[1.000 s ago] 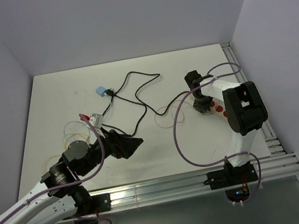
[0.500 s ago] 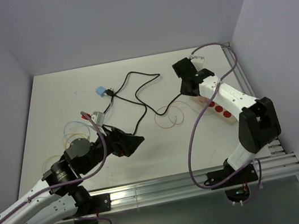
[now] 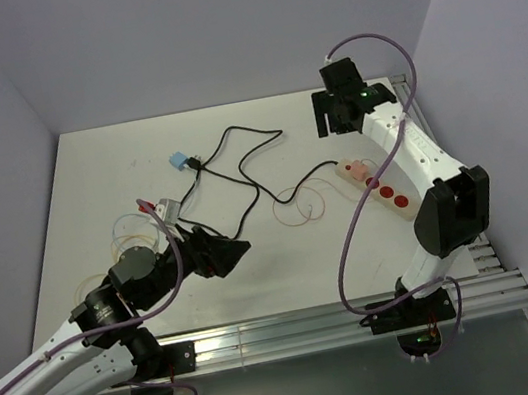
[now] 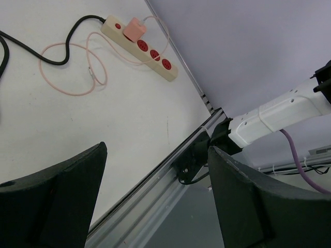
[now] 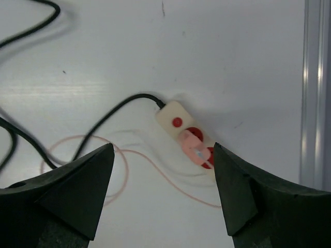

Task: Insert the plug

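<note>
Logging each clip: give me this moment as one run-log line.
plug: seated in power strip | right gripper: open, empty, above strip | left gripper: open, empty | stage: insertion looks done

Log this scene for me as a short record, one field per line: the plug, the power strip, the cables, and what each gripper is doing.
power strip: cream with red sockets, lying flat on the table
plug: pink, standing in the strip near its corded end
pink cable: loose loops beside the strip
black cord: leaves the strip's end
left gripper: open, empty
right gripper: open, empty, above the strip
task status: plug looks inserted
</note>
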`<state>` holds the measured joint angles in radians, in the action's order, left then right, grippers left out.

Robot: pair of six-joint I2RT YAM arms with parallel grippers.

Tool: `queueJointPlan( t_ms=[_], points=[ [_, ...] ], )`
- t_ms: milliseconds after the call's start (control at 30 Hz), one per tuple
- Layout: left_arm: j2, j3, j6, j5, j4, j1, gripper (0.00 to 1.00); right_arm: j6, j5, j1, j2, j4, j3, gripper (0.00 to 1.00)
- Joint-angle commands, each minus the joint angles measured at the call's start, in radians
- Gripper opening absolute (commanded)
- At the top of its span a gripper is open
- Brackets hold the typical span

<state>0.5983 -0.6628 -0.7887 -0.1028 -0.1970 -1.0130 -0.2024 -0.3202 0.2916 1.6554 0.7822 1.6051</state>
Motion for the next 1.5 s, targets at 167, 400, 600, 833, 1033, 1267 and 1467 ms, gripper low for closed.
queueJointPlan(
  t_ms=[167,400,600,833,1033,1267,1467],
  points=[
    [0.026,-0.037,0.039,0.058,0.037,0.004,0.85,0.374,0.315,-0.184,-0.099,-0.032,-0.122,0.81],
    [0.037,-0.05,0.103,0.094,0.03,0.005,0.85,0.46,0.536,-0.259,-0.043,0.017,-0.094,0.67],
    [-0.002,-0.029,0.14,0.089,0.059,0.005,0.86,0.506,0.533,-0.241,-0.051,0.005,-0.148,0.69],
    [0.006,-0.001,0.131,0.133,0.106,0.005,0.86,0.526,0.5,-0.243,-0.026,-0.015,-0.198,0.7],
    [0.003,-0.001,0.147,0.141,0.105,0.005,0.86,0.517,0.466,-0.236,0.04,-0.008,-0.206,0.7],
    [0.011,-0.011,0.163,0.143,0.102,0.005,0.86,0.518,0.431,-0.224,0.078,-0.023,-0.211,0.69],
    [0.018,-0.004,0.161,0.147,0.113,0.005,0.86,0.52,0.399,-0.224,0.09,-0.018,-0.214,0.66]
  ],
)
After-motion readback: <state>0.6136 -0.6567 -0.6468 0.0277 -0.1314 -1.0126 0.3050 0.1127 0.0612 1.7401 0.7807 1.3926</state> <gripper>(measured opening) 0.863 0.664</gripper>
